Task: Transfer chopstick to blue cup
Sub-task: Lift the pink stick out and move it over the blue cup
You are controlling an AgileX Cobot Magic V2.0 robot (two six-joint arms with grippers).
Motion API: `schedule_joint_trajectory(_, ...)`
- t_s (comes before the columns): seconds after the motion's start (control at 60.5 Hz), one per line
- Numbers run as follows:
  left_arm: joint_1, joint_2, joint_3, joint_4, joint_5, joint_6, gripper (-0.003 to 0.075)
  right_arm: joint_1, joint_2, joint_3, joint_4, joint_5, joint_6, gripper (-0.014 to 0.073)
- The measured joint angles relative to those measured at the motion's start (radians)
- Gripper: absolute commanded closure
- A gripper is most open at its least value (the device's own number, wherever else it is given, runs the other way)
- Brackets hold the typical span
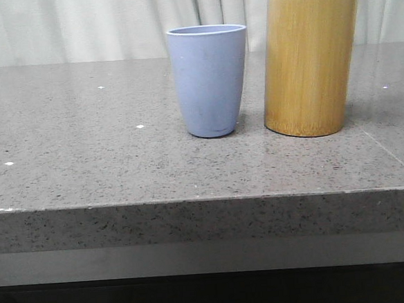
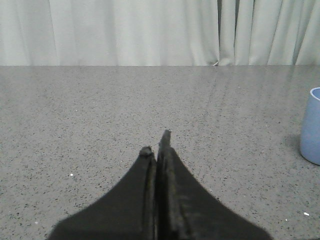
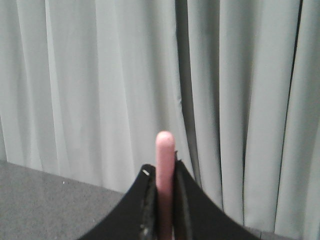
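The blue cup [image 1: 209, 80] stands upright on the grey stone table [image 1: 85, 166], just left of a taller bamboo cylinder [image 1: 310, 64]. Its side also appears at the edge of the left wrist view as the blue cup [image 2: 312, 127]. The pale pink chopstick [image 3: 164, 165] is clamped between the black fingers of my right gripper [image 3: 163, 172], its rounded end sticking out past the tips against the curtain. My left gripper [image 2: 156, 145] hovers low over bare tabletop, its jaws pressed together with nothing between them, well to the side of the cup.
A pale pleated curtain [image 1: 75, 25] hangs behind the table. The table's front edge [image 1: 191, 199] runs across the front view, with a dark shelf below. Open tabletop lies left of the blue cup.
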Motion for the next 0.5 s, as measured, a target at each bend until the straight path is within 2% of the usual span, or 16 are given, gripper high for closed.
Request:
schedule_joint_trajectory(0.116, 0.000, 0.000, 0.000, 0.000, 0.000, 0.000, 0.0739, 0.022, -0.007, -0.002, 0.002, -0.022, 0.000, 0.0620)
schedule_joint_trajectory(0.281, 0.000, 0.000, 0.000, 0.000, 0.000, 0.000, 0.0739, 0.112, 0.018, -0.002, 0.002, -0.046, 0.000, 0.0620)
schedule_joint_trajectory(0.495, 0.000, 0.000, 0.000, 0.000, 0.000, 0.000, 0.0739, 0.226, 0.145, -0.002, 0.002, -0.069, 0.000, 0.0620)
